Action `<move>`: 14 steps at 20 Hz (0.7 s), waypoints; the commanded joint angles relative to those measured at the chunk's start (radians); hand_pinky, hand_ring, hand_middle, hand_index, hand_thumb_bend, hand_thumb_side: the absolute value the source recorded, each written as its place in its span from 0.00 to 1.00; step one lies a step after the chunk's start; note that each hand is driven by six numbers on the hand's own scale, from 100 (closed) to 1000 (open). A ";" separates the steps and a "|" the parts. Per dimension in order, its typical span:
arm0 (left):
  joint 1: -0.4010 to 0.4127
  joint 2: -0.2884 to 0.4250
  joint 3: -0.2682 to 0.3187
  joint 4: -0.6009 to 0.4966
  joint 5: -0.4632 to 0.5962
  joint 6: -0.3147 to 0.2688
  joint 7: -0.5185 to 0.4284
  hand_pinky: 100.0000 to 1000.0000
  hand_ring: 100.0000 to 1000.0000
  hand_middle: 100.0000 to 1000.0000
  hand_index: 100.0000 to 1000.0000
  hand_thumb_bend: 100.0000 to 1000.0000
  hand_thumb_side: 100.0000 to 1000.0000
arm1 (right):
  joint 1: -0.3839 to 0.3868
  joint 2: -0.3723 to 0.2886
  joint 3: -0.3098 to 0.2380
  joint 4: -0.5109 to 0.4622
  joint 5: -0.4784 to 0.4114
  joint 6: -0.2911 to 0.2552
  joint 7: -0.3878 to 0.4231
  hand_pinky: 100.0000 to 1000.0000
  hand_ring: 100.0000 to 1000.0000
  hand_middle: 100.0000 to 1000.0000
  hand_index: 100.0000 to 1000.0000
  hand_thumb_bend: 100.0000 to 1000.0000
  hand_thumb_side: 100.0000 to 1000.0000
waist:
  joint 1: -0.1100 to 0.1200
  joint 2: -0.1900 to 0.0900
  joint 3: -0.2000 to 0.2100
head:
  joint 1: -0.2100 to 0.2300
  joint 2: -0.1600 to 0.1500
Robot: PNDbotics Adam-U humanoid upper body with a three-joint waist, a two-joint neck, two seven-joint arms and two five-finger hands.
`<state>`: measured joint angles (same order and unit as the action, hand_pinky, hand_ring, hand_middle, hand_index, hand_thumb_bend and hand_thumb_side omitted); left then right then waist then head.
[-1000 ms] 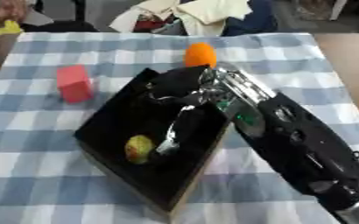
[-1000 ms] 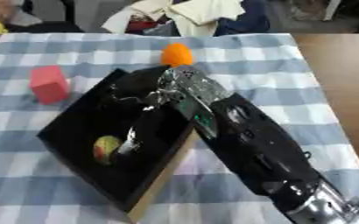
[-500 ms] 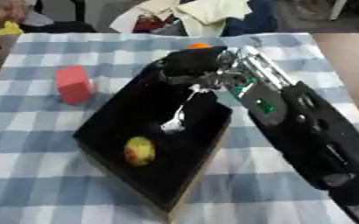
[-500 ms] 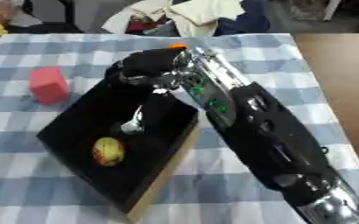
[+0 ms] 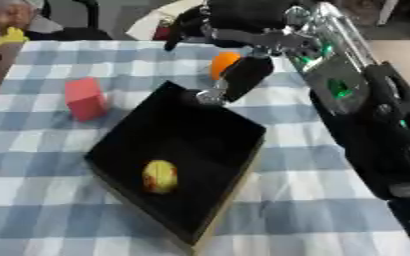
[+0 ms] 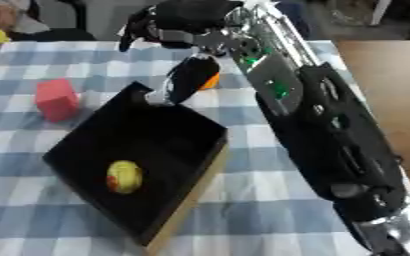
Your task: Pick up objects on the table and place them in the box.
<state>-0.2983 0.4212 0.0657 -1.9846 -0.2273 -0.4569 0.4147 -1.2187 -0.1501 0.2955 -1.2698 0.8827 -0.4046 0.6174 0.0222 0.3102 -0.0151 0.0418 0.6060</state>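
yellow-red fruit (image 5: 159, 176) in black box (image 5: 210, 131)

Even, soft indoor light; whole picture blurred; black box (image 5: 187, 150) interior dark.

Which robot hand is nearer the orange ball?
Right. The right robot hand hangs high above the box, nearer the cameras than the orange ball. The left robot hand is not in view.
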 commanded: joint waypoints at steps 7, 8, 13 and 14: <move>-0.011 0.002 0.001 -0.015 0.008 -0.004 -0.007 0.46 0.70 0.63 0.77 0.08 0.89 | -0.057 0.064 -0.082 0.149 0.223 0.009 -0.132 0.82 0.88 0.85 0.87 0.37 0.65 | 0.009 -0.003 0.011 | -0.013 0.022; -0.011 0.001 0.001 -0.015 0.008 -0.004 -0.008 0.46 0.70 0.63 0.77 0.08 0.89 | -0.060 0.068 -0.091 0.163 0.243 0.012 -0.142 0.82 0.88 0.85 0.87 0.38 0.65 | 0.009 0.000 0.012 | -0.014 0.023; -0.011 -0.004 0.000 -0.015 0.006 -0.004 -0.009 0.46 0.70 0.63 0.77 0.08 0.89 | -0.070 0.078 -0.143 0.213 0.327 0.046 -0.188 0.83 0.88 0.85 0.87 0.37 0.65 | 0.012 0.010 0.017 | -0.021 0.021; -0.011 -0.005 0.000 -0.015 0.005 -0.004 -0.009 0.46 0.70 0.63 0.77 0.08 0.89 | -0.071 0.079 -0.154 0.222 0.341 0.056 -0.197 0.83 0.88 0.85 0.88 0.35 0.66 | 0.012 0.011 0.018 | -0.021 0.020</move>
<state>-0.2998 0.4037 0.0648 -1.9846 -0.2238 -0.4608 0.4100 -1.2594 -0.0704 0.1601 -1.0488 1.2003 -0.3579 0.4343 0.0306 0.3410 0.0005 0.0236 0.6240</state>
